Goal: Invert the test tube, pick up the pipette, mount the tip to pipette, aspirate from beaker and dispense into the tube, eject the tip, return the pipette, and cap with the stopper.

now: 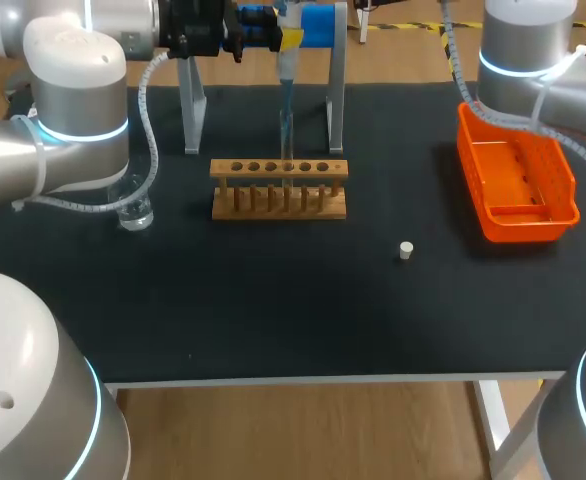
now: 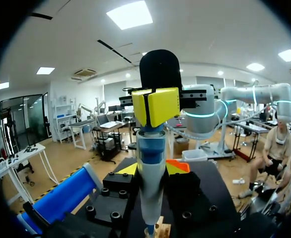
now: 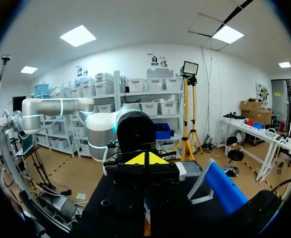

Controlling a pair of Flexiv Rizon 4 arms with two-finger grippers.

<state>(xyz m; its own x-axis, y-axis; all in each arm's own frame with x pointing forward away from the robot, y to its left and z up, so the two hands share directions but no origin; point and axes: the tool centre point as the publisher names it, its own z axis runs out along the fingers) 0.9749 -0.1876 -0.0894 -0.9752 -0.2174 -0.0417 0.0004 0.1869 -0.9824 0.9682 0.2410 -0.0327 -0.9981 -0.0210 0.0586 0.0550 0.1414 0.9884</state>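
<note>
Wondering what you'd watch for here? Left pincer is clamped on the pipette, yellow tips on either side of its upper body, holding it upright over the rack at the far middle of the worktop. The tube stands in a hole near the rack's middle, and the tip seems to point straight down into it. I read this as the dispense step.

— Same read. Beaker sits left of the rack, apart from it and from the pipette, so I'd guess the liquid is already on board, though I can't see any in the tip. I'd hold the pipette plumb and centred on the tube's mouth, with the tip just inside and off the glass. Then press slow so nothing splashes or hangs on as a drop.

— And the right arm?

— Right pincer has its tips together with nothing between them that I can see. That arm reaches in to the pipette, its tips right at the top over the plunger, which is fine. Stopper lies loose on the worktop, nearer than the rack and to its right, with the orange tray further right. After dispensing I'd lift straight up, since a sideways drag could tip the tube or nudge the rack.
</note>
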